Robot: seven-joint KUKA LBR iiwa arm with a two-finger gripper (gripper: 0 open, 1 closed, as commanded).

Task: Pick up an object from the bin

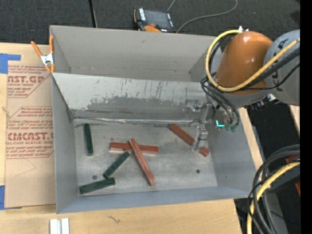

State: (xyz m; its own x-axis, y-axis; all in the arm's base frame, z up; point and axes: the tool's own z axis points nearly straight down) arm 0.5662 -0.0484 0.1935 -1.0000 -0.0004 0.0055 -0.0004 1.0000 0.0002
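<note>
The gripper (200,144) is seen down at the floor of the bin (170,172), at its right side, set right on a slanting red-brown stick (181,133). How far it is opened cannot be told, nor whether the stick is gripped. Further left, a crossed pair of red-brown sticks (144,167) is found. Three dark green sticks (116,165) are scattered beyond, toward the left wall.

A red-brown flat stick (181,133) (lying flat, set diagonally) rests on the bin's (234,172) right floor.
</note>
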